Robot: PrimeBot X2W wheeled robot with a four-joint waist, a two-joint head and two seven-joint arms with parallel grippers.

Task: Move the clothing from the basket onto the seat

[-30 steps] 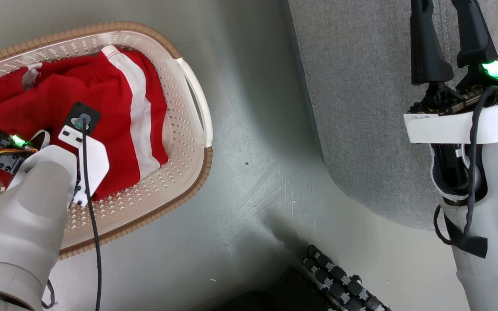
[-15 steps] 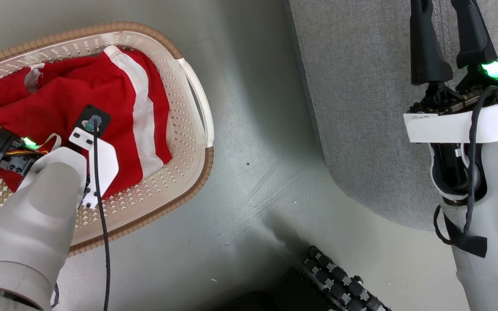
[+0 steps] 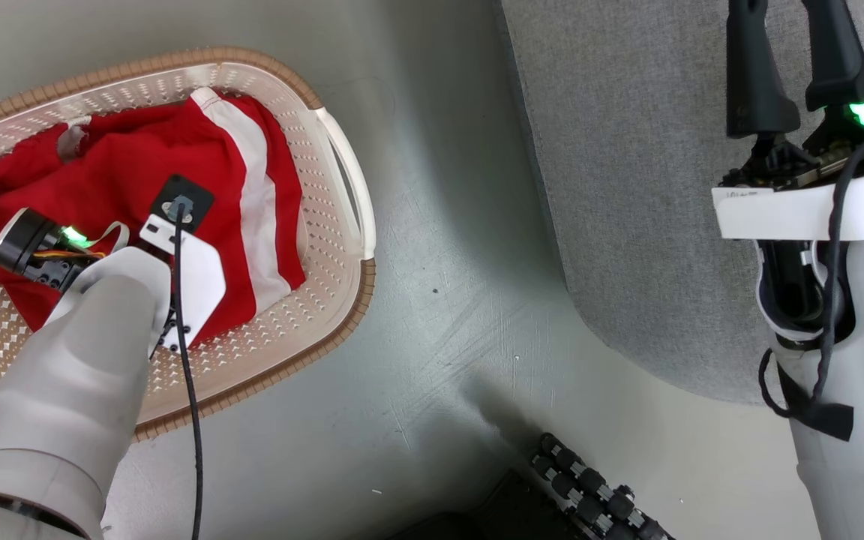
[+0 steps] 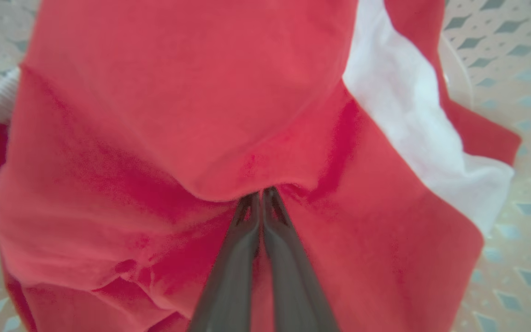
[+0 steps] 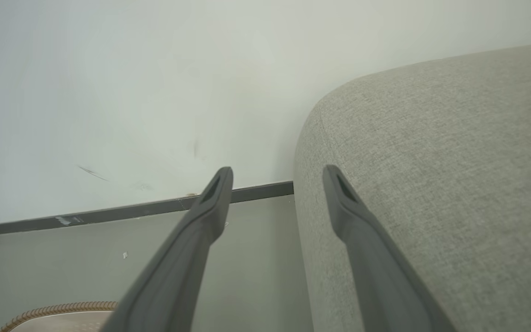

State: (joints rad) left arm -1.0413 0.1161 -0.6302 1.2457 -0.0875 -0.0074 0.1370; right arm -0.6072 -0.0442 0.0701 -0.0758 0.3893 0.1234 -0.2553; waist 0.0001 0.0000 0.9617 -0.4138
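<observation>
**Grasp stage of the basket-to-seat transfer.** The left gripper (image 4: 262, 196) is reaching down into the laundry basket (image 3: 331, 300) and pinching a raised fold of the red garment (image 3: 132, 161). In the left wrist view its two dark fingers are pressing flat together, with fabric bunching over their tips. The garment, marked by a broad white stripe (image 3: 256, 195), is lying crumpled inside the basket, with none of it hanging over the brown rim. No red fabric is resting on the part of the grey sofa cushion (image 3: 627, 187) in view, so the carry itself is judged not yet begun. The right gripper (image 5: 277, 171) is hovering by the cushion's rounded corner, fingers spread wide and holding nothing.

**Next move, as judged.** The left arm is facing a straight lift until the cloth is clearing the rim. It then has a sweep to the robot's right across the strip of floor, opening only once over the cushion. The pinch is taking a single fold, so the soft cloth may slip out or trail and catch on the near handle.

**Surface and room.** The basket is standing on a smooth grey-green floor (image 3: 462, 322) bearing pale scuffs. A plain pale wall (image 5: 132, 83) with a dark skirting strip (image 5: 256, 191) is closing the space behind. Dark rollers (image 3: 589, 487) of the robot's base are showing at the head view's lower edge.
</observation>
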